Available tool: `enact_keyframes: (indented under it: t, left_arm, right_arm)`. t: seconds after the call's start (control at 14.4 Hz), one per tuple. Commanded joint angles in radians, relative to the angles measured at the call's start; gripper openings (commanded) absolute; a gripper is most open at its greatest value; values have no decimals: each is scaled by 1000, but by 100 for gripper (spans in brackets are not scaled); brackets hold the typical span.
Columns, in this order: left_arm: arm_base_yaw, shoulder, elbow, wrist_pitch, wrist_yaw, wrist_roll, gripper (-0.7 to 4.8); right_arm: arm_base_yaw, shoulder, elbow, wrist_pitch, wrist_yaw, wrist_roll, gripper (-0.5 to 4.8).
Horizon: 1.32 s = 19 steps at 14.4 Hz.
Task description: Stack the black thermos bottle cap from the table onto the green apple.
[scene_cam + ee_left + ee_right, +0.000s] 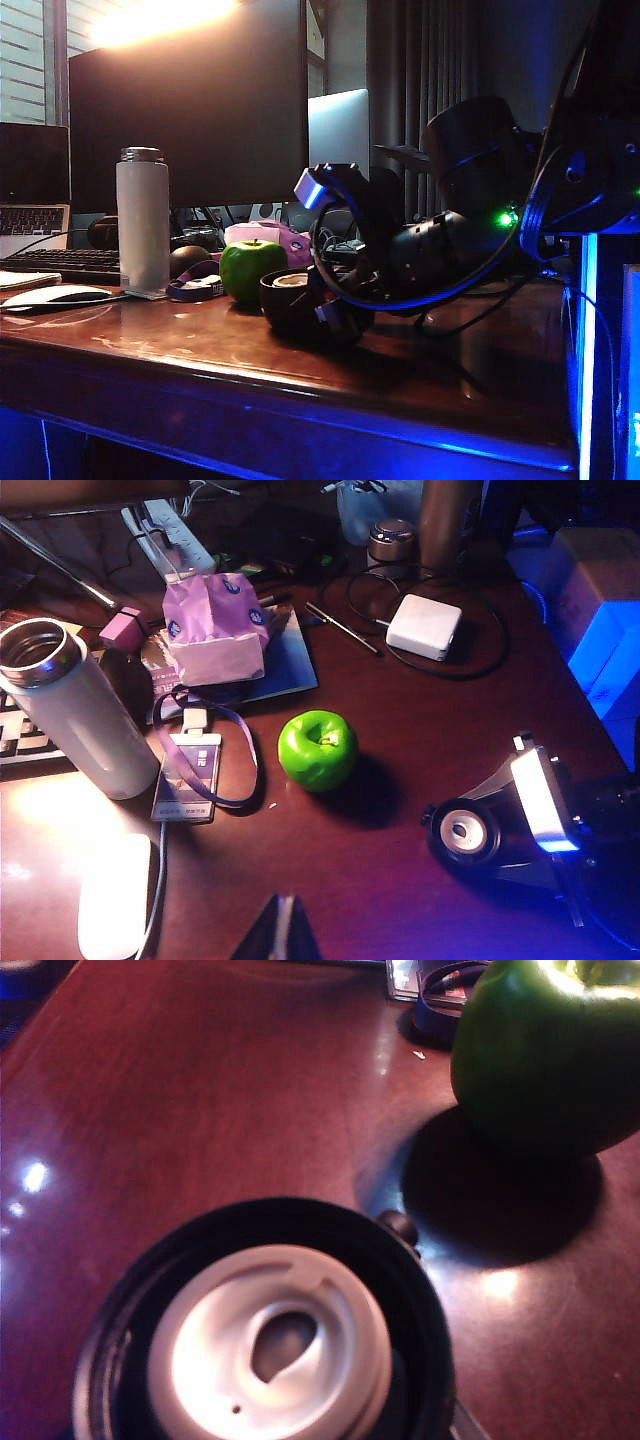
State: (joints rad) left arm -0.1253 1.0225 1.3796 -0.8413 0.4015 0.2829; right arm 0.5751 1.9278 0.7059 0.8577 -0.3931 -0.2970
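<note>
Sitting on the table (420, 390) near the front, the black thermos bottle cap (290, 296) is resting pale face up, w/ the right gripper (318, 305) wrapping around it from the right; its fingers are closing against the cap's sides, pinching it. Just left of the cap & a bit farther back, the green apple (318, 750) is standing upright, apart from it. The left gripper (281, 932) is hanging high over the table, only a dark tip showing; can't tell how its fingers are set. Farther left, a white bottle (143, 222) is standing open-topped.
</note>
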Motion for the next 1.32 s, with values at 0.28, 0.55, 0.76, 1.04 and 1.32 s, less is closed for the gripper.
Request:
enact_keyframes:
  t: [0.28,0.55,0.76,1.04,1.32]
  left_arm:
    - [0,-2,1,12,3,-3,-5]
    - [0,-2,1,12,3,-3,-5]
    - [0,-2,1,12,3,-3,-5]
    - [0,-2,1,13,3,-3,-5]
    - [0,-2,1,12,3,-3,-5]
  right_arm:
    - [2,-5,3,143,-2,10,202]
    - [2,-9,6,211,25,85,200]
    - [2,-9,118,109,25,110,201]
    - [-15,-8,338,-121,27,105,201]
    - [-51,40,523,-285,12,76,201]
